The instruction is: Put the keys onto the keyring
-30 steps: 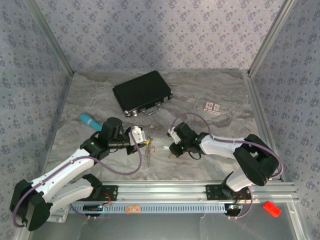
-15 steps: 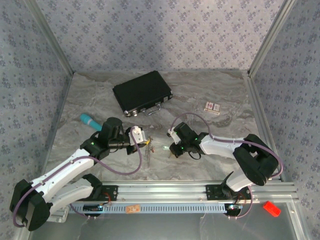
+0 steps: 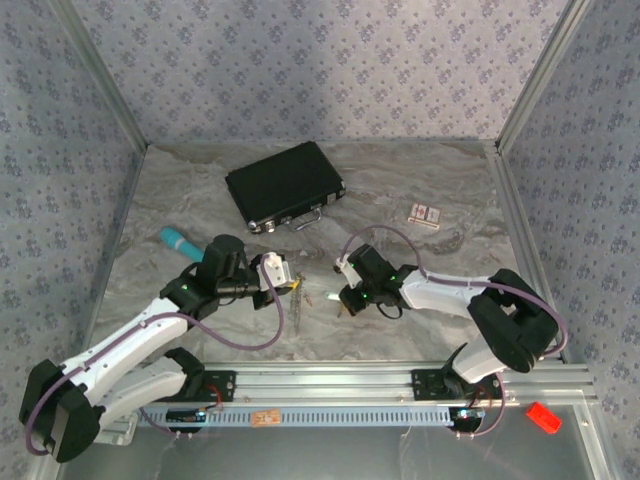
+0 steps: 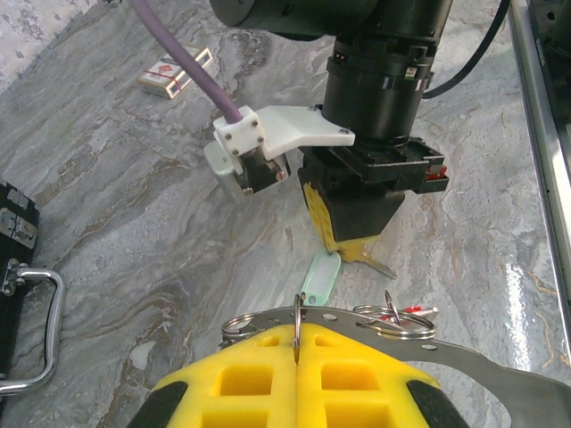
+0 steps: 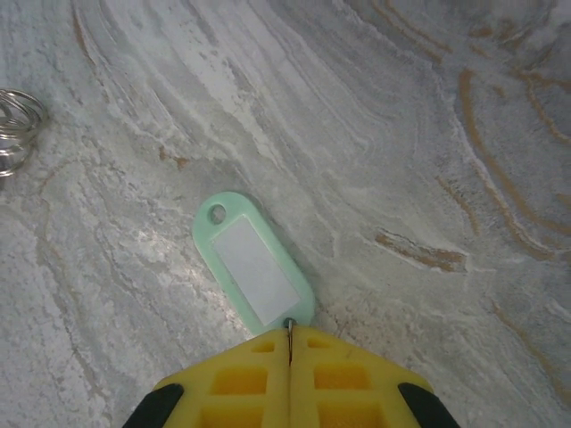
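Note:
In the left wrist view my left gripper (image 4: 296,332) is shut on a thin wire loop threaded through the keyring (image 4: 486,361), a grey metal band with holes. Small split rings (image 4: 397,323) and a red-headed key (image 4: 421,310) hang on that band. Facing it, my right gripper (image 4: 352,242) points down at the table, shut on the small ring of a pale green-tagged key (image 4: 321,276); a silvery blade (image 4: 382,266) sticks out beside its fingers. The right wrist view shows the green tag (image 5: 254,270) lying flat ahead of the shut right gripper (image 5: 290,334). From above, both grippers (image 3: 288,282) (image 3: 343,300) stand close together.
A black flat case (image 3: 285,185) lies at the back, its handle (image 4: 40,325) near the left gripper. A teal stick (image 3: 180,241) lies at the left and a small box (image 3: 425,214) at the back right. The split rings hang above the marbled table (image 3: 420,260).

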Controlling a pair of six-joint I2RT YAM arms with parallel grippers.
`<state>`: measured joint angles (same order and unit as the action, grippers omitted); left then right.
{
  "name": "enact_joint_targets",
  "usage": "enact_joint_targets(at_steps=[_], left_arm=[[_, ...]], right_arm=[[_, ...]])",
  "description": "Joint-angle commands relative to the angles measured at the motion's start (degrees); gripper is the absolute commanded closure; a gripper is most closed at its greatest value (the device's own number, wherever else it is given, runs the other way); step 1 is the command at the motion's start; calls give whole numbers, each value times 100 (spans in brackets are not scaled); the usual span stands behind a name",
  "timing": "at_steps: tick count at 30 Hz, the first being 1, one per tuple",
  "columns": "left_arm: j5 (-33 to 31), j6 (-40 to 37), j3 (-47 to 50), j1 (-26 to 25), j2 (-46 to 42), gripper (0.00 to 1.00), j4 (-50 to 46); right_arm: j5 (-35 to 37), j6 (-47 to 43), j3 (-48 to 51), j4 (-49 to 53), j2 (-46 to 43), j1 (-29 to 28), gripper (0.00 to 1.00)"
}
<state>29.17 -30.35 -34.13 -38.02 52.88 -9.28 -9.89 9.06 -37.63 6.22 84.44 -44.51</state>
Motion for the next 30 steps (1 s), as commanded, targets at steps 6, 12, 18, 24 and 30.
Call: enact_joint_targets(at_steps=[6,12,18,24,30], left_arm=[[-55,619,-143,-39,-183,100,-48],[-304,1109,-244,-54,-270,100,-64],[-335,1251,-462,-94,-204,100,-222],[63,934,-534,-429,-143,100,-259],[29,813,-558,-688,35,100,-347]], right_arm=[[393,-971,97,212,-1325,-231,100],[332,-1745,121,358,-2222,-342,100],[-829,-2613,11,703,-2844,-356,100],[-1582,-3171,-129,1050,-3071,-528,100],[-1876,-3177,-289,1118,-3026,-626,100]])
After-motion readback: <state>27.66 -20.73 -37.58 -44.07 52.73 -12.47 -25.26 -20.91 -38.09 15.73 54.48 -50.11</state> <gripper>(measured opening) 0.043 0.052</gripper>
